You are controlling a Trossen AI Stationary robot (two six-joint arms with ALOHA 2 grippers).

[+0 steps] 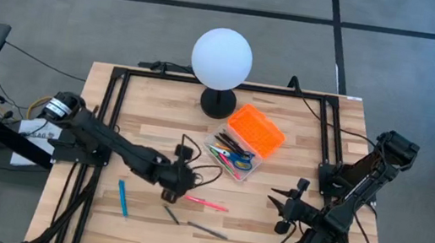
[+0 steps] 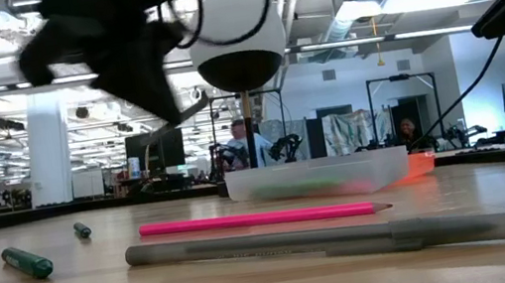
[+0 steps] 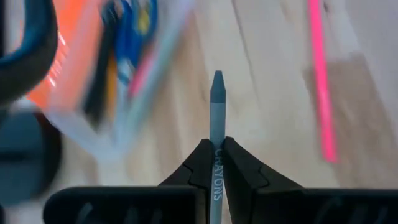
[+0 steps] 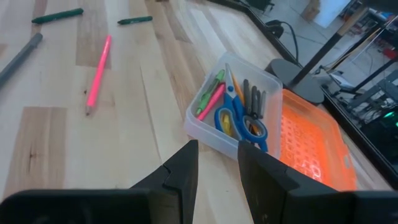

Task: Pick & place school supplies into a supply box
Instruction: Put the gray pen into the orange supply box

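Grey crayon [image 3: 216, 106]: clamped between the fingers of my left gripper [image 3: 216, 163], tip pointing forward, word "CRAYONS" readable along the barrel; I hold it low on its length so the free end can lead into the box.
Left gripper, position: above the middle of the tabletop [image 1: 152, 104], just beside the loose pens and short of the supply box [image 1: 234, 154]; in the low view it hangs as a dark blur [image 2: 102, 43] well clear of the wood.
Supply box: clear tray near the lamp's base, open, its orange lid [image 1: 256, 130] lying against the far side so the tray stays reachable from my side.
Already inside: blue-handled scissors [image 4: 239, 124], a pink marker, green and dark pens, packed lengthwise.
Step in hand, as I judge it: carrying the crayon toward the tray; it must line up with the tray's long side to drop in flat.
Still on the tabletop: pink pencil [image 1: 206, 203], blue pen [image 1: 122, 198], grey pen [image 1: 208, 231], a short dark one [image 1: 171, 214]; from table height two green markers [image 2: 28, 262] also show.
Right gripper [image 4: 217, 165]: waits at the right side of the tabletop, fingers apart, gripping nothing, facing the box.
White globe lamp [image 1: 222, 57]: stands behind the box; I judge it the thing to steer clear of.
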